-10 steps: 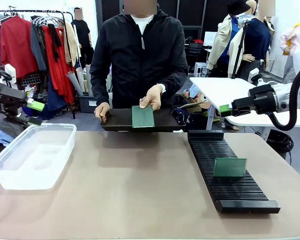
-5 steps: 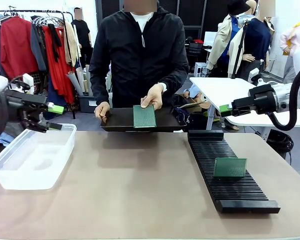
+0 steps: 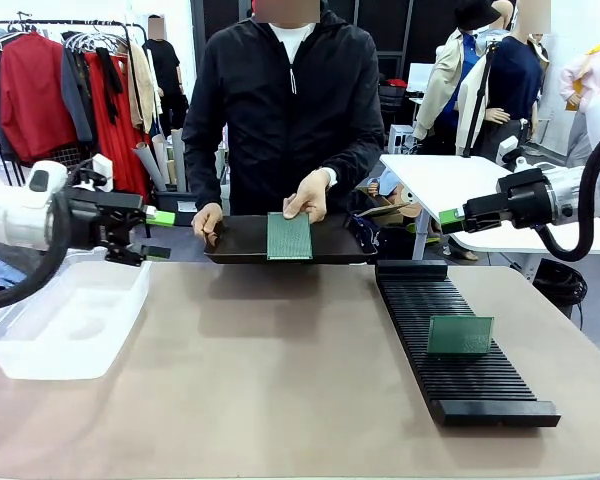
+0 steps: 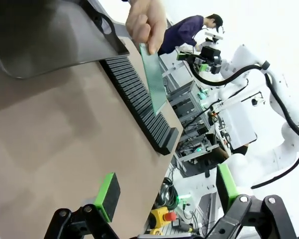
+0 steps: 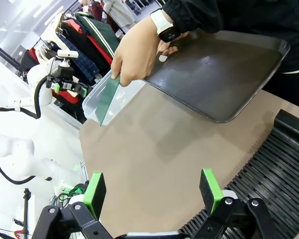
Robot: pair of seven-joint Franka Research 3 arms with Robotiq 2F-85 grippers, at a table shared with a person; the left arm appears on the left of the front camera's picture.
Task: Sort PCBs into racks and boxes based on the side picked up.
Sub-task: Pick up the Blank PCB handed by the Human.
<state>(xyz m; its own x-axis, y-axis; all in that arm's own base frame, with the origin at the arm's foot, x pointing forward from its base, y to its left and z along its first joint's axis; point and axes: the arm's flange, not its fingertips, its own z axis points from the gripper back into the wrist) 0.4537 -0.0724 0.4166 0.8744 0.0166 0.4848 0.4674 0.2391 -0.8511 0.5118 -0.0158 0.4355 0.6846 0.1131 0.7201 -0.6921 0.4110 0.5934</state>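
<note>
Early on: one PCB (image 3: 460, 335) stands in the rack (image 3: 420, 300), box (image 3: 20, 362) empty, next PCB (image 3: 289, 236) in person's hand (image 3: 307, 194) over the tray (image 3: 242, 240), L gripper (image 3: 160, 235) & R gripper (image 3: 448, 221) jaws wide, holding nothing.

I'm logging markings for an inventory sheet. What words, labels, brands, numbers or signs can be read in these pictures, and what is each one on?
No legible text anywhere.
Held PCB: dotted grid, no readable print.
Standing PCB: too small to tell.
Black rack, clear box, dark tray: no labels visible.
Wristwatch: nothing readable.
</note>
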